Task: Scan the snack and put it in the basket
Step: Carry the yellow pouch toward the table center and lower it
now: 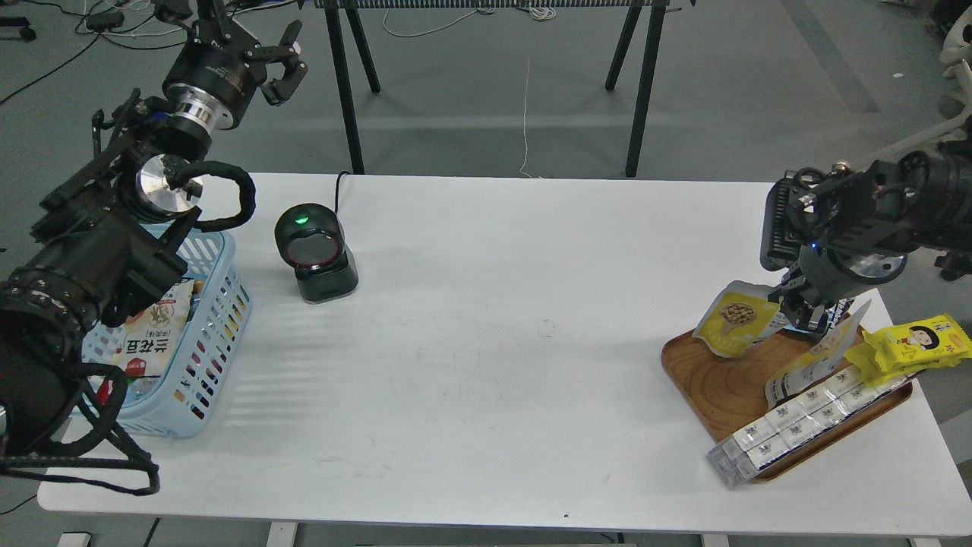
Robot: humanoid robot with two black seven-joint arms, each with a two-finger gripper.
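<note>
The snack, a small pouch with a yellow front and a round picture of tan nuts, is at the wooden tray's far left corner. My right gripper is shut on its right edge and holds it. The light blue basket stands at the table's left edge, partly hidden by my left arm, with a white snack bag inside. My left gripper is open and empty, raised high beyond the table's far left corner. The black scanner with a green light stands right of the basket.
The brown wooden tray at the right front holds a second pouch, a long row of white packets and a bright yellow pack with a cartoon face. Black table legs stand behind the far edge.
</note>
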